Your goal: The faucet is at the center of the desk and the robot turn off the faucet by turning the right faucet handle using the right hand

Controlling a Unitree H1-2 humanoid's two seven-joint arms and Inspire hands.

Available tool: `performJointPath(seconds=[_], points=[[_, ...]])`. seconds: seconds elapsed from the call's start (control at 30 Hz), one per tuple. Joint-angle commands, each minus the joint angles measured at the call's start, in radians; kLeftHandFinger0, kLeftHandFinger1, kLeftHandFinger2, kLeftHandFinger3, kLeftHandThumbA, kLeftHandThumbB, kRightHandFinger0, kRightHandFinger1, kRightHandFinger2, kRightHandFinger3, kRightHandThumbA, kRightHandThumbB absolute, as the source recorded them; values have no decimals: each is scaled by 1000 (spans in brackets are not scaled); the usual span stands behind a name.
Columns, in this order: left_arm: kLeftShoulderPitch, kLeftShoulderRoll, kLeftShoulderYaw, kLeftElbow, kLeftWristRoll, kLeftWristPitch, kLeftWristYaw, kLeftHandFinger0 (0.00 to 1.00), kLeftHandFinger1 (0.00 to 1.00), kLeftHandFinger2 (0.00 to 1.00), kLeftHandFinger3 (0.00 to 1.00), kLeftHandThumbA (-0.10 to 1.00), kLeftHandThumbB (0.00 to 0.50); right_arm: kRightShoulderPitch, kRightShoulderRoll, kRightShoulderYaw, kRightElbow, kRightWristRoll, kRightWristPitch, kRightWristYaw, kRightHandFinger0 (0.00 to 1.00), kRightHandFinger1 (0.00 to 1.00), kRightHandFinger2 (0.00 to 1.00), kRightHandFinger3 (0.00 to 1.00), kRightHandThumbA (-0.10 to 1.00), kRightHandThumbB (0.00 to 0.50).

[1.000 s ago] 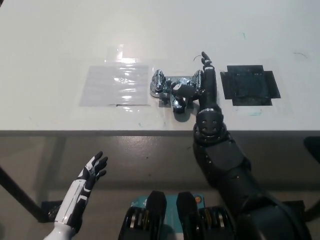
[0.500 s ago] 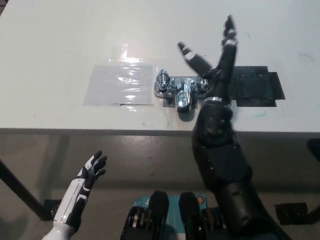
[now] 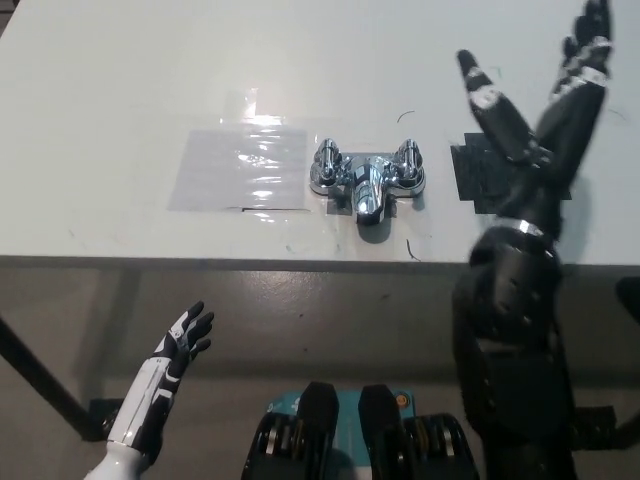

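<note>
The chrome faucet [image 3: 367, 180] sits at the middle of the white counter [image 3: 120, 90], near its front edge, spout pointing toward the robot. Its right handle [image 3: 408, 160] stands free, touched by nothing. The black right hand [image 3: 540, 110] is raised over the counter, well to the right of the faucet (above a black taped patch [image 3: 472, 180]), fingers [image 3: 488, 95] spread apart and holding nothing. A clear plastic sheet [image 3: 238, 168] lies just left of the faucet. The white left hand [image 3: 180, 345] rests low below the counter edge, fingers loosely released.
</note>
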Motion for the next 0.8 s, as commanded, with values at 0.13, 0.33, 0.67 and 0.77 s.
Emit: performJointPath(seconds=[0.13, 0.33, 0.67, 0.77], points=[[-17, 43, 30, -56, -17, -6, -14, 1000, 1000, 1000, 1000, 981, 287, 314, -173, 196, -612, -205, -186, 266, 1000, 1000, 1000, 1000, 1000, 190], [-15, 43, 30, -55, -13, -14, -12, 1000, 1000, 1000, 1000, 998, 286, 495, -237, 243, -509, -201, -259, 248, 1000, 1000, 1000, 1000, 1000, 252], [-10, 28, 45, -51, -3, -20, 5, 1000, 1000, 1000, 1000, 982, 293, 637, -282, 238, -151, -197, -283, 215, 1000, 1000, 1000, 1000, 1000, 192], [5, 27, 47, -62, 0, -14, 5, 1000, 1000, 1000, 1000, 988, 307, 653, -275, 232, -106, -176, -268, 226, 1000, 1000, 1000, 1000, 1000, 184]])
